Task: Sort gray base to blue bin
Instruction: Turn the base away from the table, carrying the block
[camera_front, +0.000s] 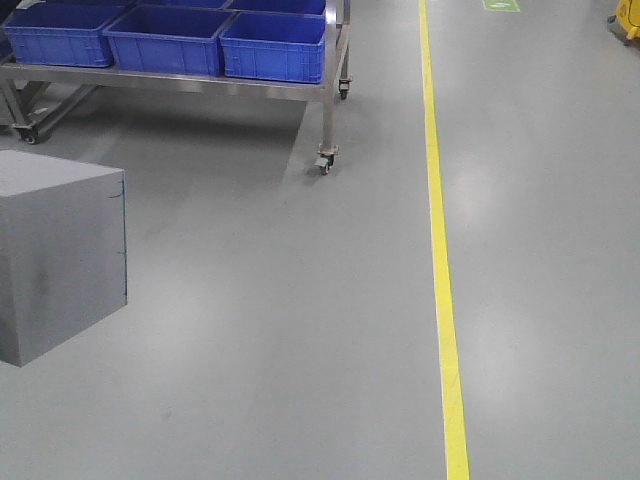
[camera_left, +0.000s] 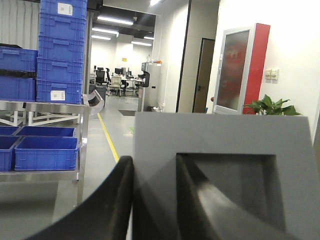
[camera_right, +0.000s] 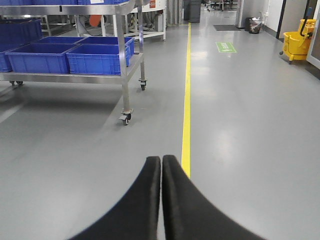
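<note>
The gray base (camera_left: 215, 135) fills the lower right of the left wrist view, its square recessed opening facing the camera. My left gripper (camera_left: 154, 160) is shut on its wall, one finger (camera_left: 117, 190) outside and the other inside the recess. In the front view the gray base (camera_front: 55, 250) shows at the left edge, and neither gripper is visible there. Blue bins (camera_front: 272, 45) sit side by side on a steel cart, also visible as a blue bin (camera_left: 46, 152) and a blue bin (camera_right: 97, 57) in the wrist views. My right gripper (camera_right: 161, 159) is shut on nothing, above the floor.
The steel cart (camera_front: 328, 110) stands on castors at the back left. A yellow floor line (camera_front: 438, 240) runs front to back on the right. Stacked blue crates (camera_left: 62, 50) rise on the cart's upper shelf. A yellow mop bucket (camera_right: 296, 42) stands far right.
</note>
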